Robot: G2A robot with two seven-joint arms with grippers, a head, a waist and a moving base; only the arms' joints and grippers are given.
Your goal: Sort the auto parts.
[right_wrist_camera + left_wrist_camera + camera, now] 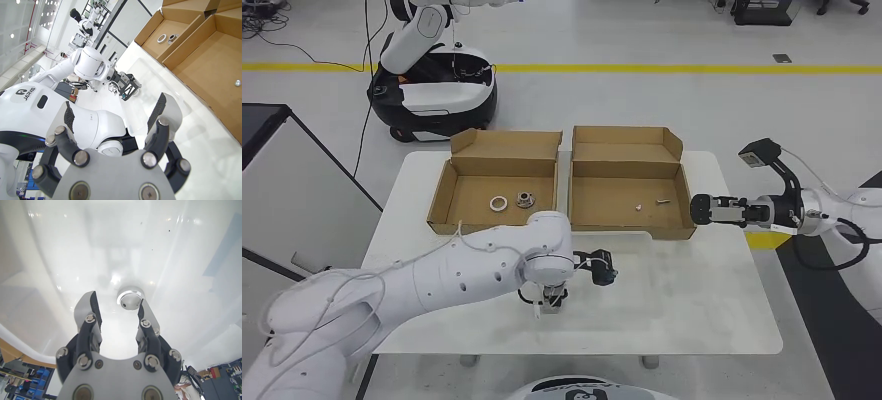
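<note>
mirror-polished, smooth metal on the domed round part [130,297]. glossy, smooth white on the table [132,247], bright with reflections. satin grey metal on the left gripper [117,297] fingers [80,309], faced with matt black ribbed pads [96,309], rubbery in look. matt brown cardboard for the left box [504,165] and the right box [627,160]. bright bare metal on the ring [499,204] and the flanged bushing [526,198].

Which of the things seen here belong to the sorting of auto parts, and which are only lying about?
Job:
- round metal part on the table
- left cardboard box with metal ring and flanged bushing
- right cardboard box with two small metal pieces

Lying about:
- parked white robot behind the table
- yellow floor line
</note>
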